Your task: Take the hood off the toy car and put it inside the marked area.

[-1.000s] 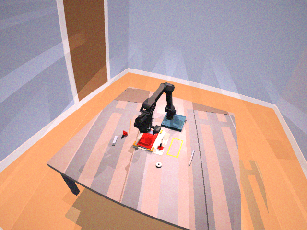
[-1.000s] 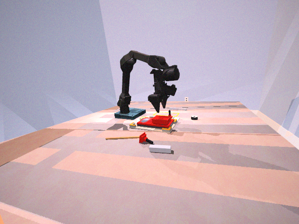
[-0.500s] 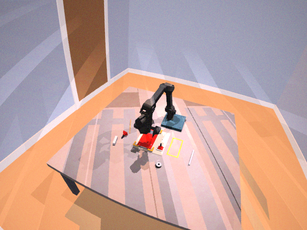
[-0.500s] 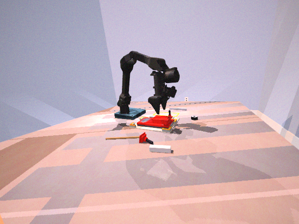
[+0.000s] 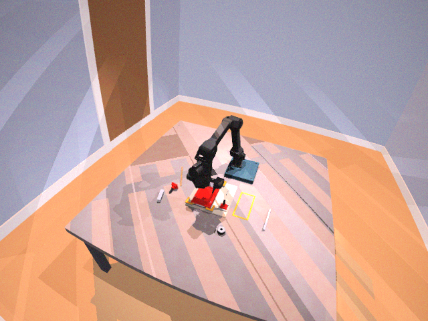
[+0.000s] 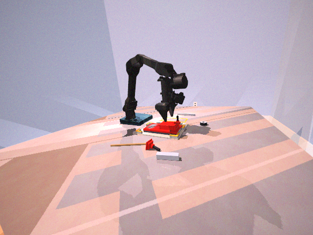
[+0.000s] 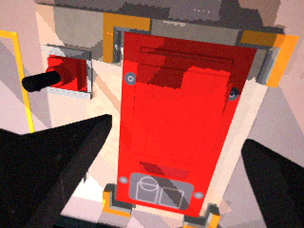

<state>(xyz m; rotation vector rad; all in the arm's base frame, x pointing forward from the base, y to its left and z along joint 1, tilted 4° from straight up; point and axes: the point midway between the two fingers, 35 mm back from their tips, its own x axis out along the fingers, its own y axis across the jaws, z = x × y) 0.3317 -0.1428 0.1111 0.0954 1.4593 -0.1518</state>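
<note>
Plainly, the hand stands open above the red toy car, its fingers apart with nothing held between them. In the wrist view one fingertip shows left of the red body and the other right of it. The car sits on a pale board; where its hood ends and the body begins cannot be told, but no red panel lies inside the yellow outline.

Across the table, from left to right in the top view, come a white block, a loose red piece with a black stem, a thin orange stick, the board, a dark-and-white ring, the outline and a slim white bar. The arm stands on a blue base. A brown door panel is at the left of the room; bluish walls rise over an orange floor.

On the board, a grey square frame surrounds a red piece with a black handle, while orange corner brackets surround the car.
</note>
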